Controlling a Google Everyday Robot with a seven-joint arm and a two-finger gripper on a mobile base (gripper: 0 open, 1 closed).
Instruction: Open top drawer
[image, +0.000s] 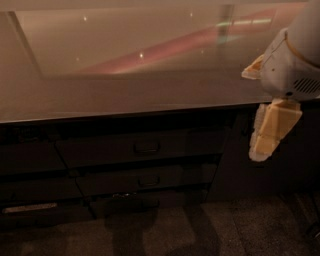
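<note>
Hanging at the right edge of the view, the cream gripper (270, 131) is pointing down beside the countertop's (125, 95) front edge, well apart from the top drawer (100, 150), probably keeping clear before reaching in; it is open. The top drawer is sitting shut just under the countertop, presenting its centred loop handle (146, 147)

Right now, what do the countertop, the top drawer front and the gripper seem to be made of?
The countertop: smooth, semi-gloss, perhaps laminate or stone; it mirrors lights. The top drawer: dark matte front, probably wood or laminate, with a loop handle. The gripper, at the right beside the counter edge: cream, likely plastic.
</note>
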